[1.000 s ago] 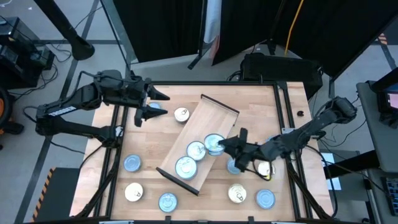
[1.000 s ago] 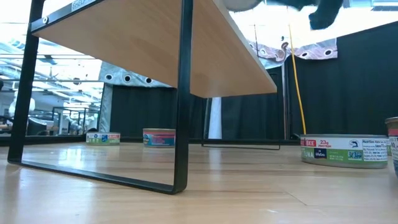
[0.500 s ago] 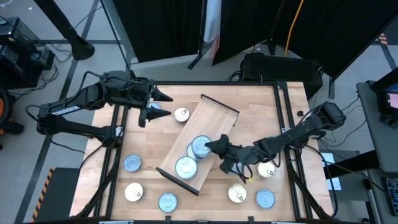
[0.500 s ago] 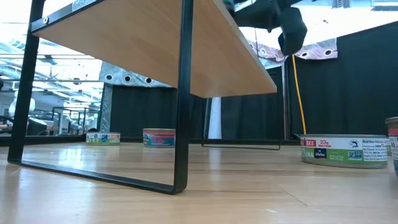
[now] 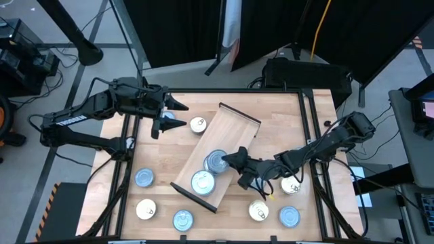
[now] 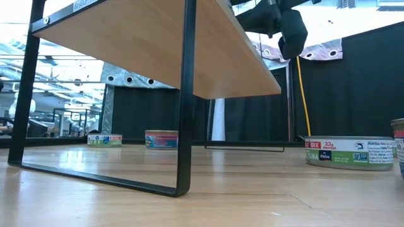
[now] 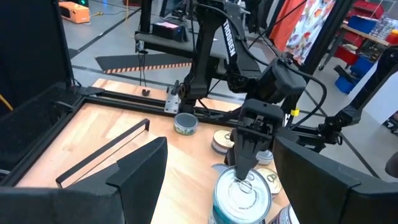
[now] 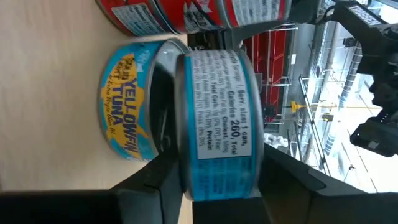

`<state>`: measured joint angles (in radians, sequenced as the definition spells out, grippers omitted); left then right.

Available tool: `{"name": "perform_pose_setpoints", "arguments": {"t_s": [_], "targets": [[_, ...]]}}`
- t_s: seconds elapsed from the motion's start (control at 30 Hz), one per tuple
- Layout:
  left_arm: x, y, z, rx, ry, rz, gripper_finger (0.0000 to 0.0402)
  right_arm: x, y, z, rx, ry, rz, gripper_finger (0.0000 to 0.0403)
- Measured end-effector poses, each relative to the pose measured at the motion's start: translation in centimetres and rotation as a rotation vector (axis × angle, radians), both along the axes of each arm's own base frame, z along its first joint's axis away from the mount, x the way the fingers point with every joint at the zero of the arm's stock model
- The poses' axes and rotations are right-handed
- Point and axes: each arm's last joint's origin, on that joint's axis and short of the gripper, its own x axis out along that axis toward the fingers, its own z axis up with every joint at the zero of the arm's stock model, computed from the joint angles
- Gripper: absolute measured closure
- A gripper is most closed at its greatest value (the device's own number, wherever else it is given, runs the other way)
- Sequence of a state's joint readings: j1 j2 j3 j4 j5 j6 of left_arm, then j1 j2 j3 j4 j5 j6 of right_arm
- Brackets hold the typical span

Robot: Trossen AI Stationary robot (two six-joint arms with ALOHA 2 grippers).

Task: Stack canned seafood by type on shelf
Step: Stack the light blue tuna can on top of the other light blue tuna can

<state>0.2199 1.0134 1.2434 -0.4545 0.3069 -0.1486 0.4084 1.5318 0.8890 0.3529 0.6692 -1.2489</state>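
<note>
A: Jaws first. Left gripper [image 5: 167, 115]: fingers spread wide, nothing between them, hanging over the table's far-left part beside a gold-topped tin [image 5: 198, 125]. Right gripper [image 5: 234, 165]: reaching in from the right, at the tins on the shelf [image 5: 230, 132]. In the right wrist view its dark fingers [image 8: 155, 186] sit either side of a blue tin [image 8: 217, 124] that rests on a second blue tin [image 8: 127, 106]; I cannot tell whether they press it or stand clear.

B: Shelf orientation?

A: Its long axis runs diagonally, from near-left to far-right, with a dark rail at each short end. Two stacks [image 5: 217, 161] sit on its near half, flat, lids up. The far half is bare.

B: Loose tins?

A: Left to right on the table: blue top [image 5: 144, 177], gold top [image 5: 146, 209], blue top [image 5: 182, 219], then gold tops [image 5: 258, 211] and a blue top [image 5: 289, 216] near the right edge. All lie flat.
</note>
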Motion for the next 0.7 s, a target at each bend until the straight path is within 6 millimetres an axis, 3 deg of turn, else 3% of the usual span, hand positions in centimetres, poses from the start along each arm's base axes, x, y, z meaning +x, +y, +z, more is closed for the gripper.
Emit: {"name": "perform_pose_setpoints", "arguments": {"t_s": [0.3, 0.7], "targets": [[0.0, 0.0, 0.0, 0.008, -0.001, -0.002, 0.0111, 0.2, -0.1, 0.2, 0.042, -0.020, 0.058, 0.0177], [0.0, 0.0, 0.0, 0.008, 0.001, -0.001, 0.0111, 1.1, -0.2, 2.1, 0.279, 0.049, 0.117, 0.0172]]}}
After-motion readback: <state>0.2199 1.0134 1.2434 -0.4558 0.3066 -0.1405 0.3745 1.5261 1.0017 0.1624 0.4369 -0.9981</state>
